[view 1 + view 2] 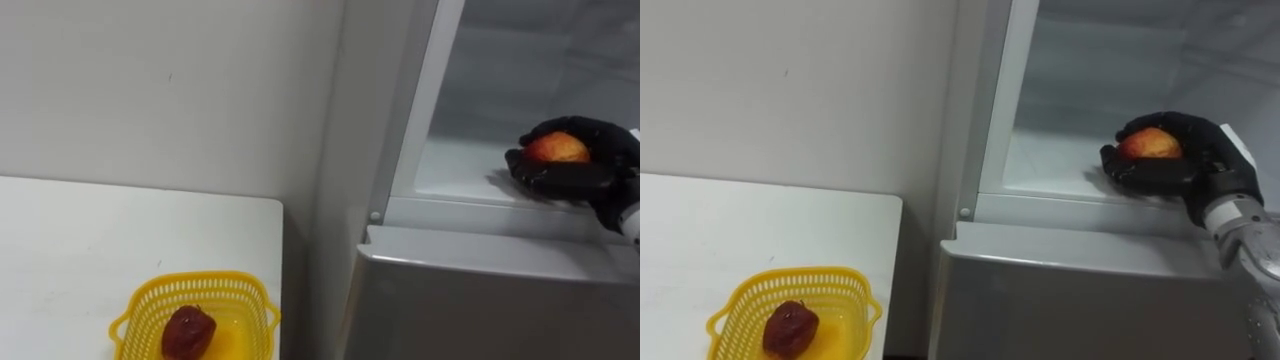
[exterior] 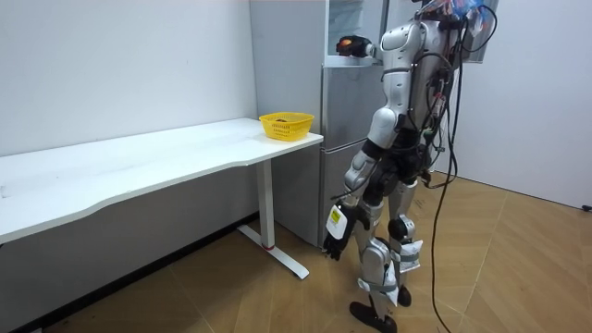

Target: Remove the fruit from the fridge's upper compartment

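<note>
While the robot stands facing the fridge (image 1: pixel 470 295) at the end of the table (image 1: pixel 90 235), its right hand (image 1: pixel 565 182) is up in the open upper compartment, at the right edge of the frame. Its fingers are curled round a red-yellow apple (image 1: pixel 556 149), low over the white shelf (image 1: pixel 450 170) near the front lip. The left hand (image 2: pixel 335 245) hangs by the thigh, btm centre of room view; state can't be told. Lower left: yellow basket (image 1: pixel 190 287) on the table w/ a dark red fruit (image 1: pixel 188 332) inside.
</note>
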